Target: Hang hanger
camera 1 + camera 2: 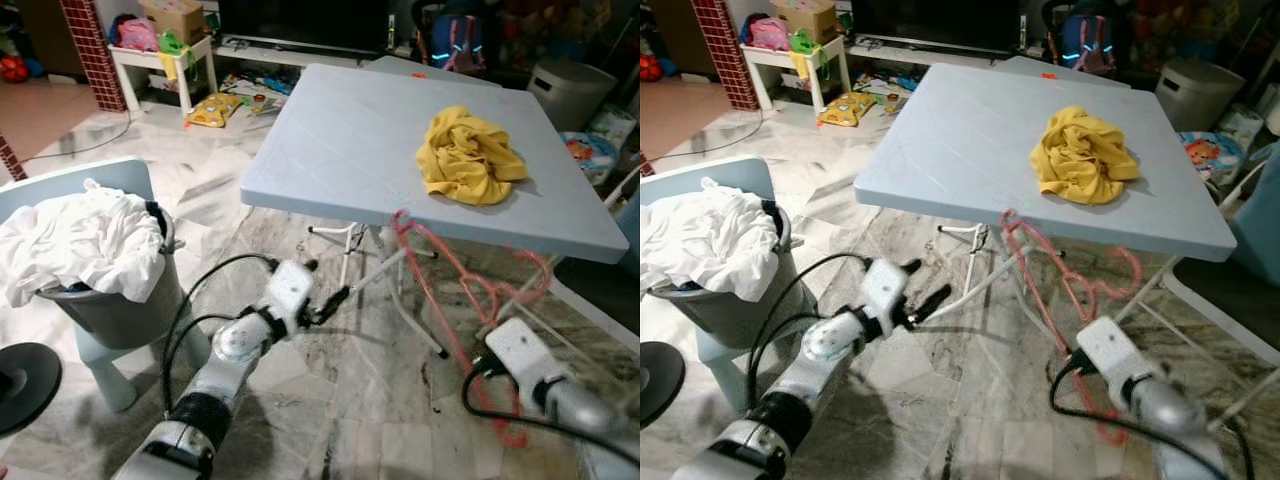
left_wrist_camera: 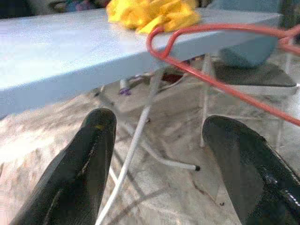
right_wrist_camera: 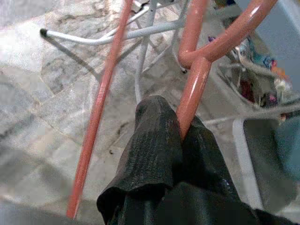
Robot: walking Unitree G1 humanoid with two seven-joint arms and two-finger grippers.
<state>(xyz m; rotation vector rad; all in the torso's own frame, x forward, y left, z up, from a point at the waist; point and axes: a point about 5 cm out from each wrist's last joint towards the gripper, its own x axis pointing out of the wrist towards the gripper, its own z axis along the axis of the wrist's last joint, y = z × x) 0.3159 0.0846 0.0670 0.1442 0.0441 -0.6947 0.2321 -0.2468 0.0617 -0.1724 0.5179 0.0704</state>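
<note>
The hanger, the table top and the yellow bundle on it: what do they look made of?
The hanger, pinched by the right gripper, looks like smooth, glossy coral-red plastic or coated rod; it shows a sheen. The table top looks like matte, pale blue moulded plastic, with faint ridges. The yellow bundle is soft, crumpled cloth.

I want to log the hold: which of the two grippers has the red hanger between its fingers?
The right gripper: its fingers are shut on the red hanger near the table edge. The left gripper is open, holding nothing.
</note>
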